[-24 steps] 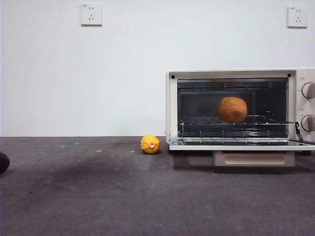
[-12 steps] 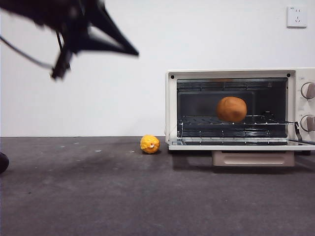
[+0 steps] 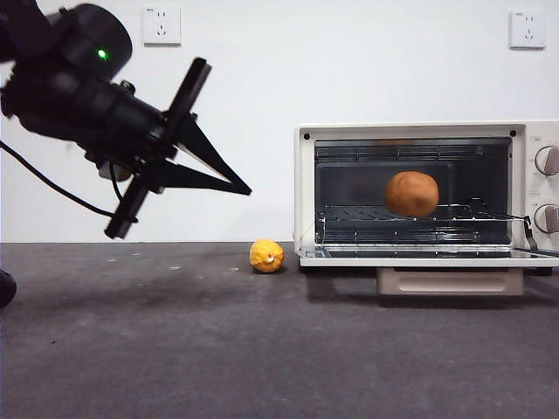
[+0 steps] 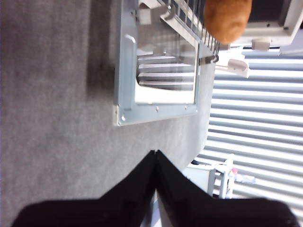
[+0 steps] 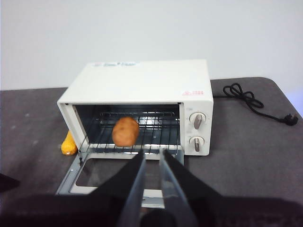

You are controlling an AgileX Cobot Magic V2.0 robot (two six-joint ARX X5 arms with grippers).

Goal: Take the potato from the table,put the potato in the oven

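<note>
The orange-brown potato (image 3: pixel 411 194) (image 4: pixel 227 19) (image 5: pixel 125 131) lies on the wire rack inside the cream-white oven (image 3: pixel 410 129) (image 5: pixel 147 78), whose door (image 3: pixel 428 259) (image 4: pixel 125 71) hangs open and flat. My left gripper (image 3: pixel 247 189) (image 4: pixel 155 152) hovers above the table (image 3: pixel 262 349), left of the oven. It points toward the oven, with its jaws shut and nothing in them. In its wrist view, my right gripper (image 5: pixel 151 153) is back from the oven front, higher than the door. Its jaws stand slightly apart and hold nothing.
A small bright yellow lumpy ball (image 3: pixel 266 256) (image 5: pixel 68 144) lies on the table just left of the oven's door. The oven's black power cable (image 5: pixel 246 97) trails off behind its knob side. A wall with two sockets (image 3: pixel 162 25) stands behind.
The left arm came into the front view from the top left, then dropped lower and nearer the oven. The potato and the yellow ball have stayed put.
</note>
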